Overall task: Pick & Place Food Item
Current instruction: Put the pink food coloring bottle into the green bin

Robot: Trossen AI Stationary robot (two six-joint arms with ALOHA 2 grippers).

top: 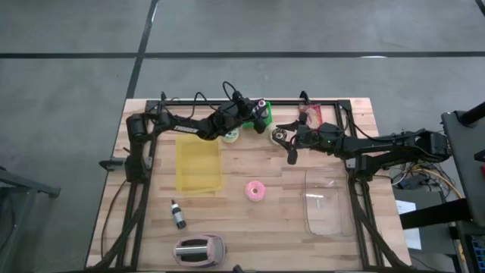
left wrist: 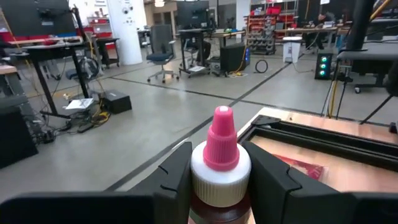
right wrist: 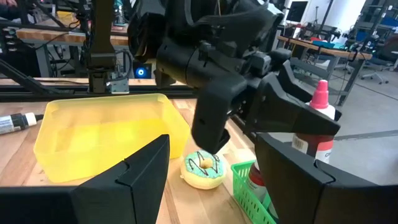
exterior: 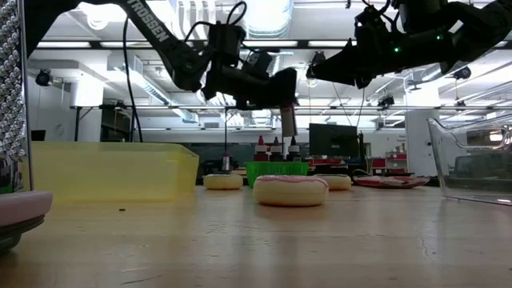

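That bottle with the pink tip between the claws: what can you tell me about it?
The bottle has a pointed pink nozzle on a white screw cap, over dark reddish contents, and looks like plastic. It stands upright, clamped at the neck between the left gripper's two dark fingers, lifted above the green basket at the table's far edge.

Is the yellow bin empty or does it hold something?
Empty: the yellow bin shows only its bare floor in the high and right wrist views.

Pink donut (top: 255, 190) beside yellow bin (top: 198, 164)
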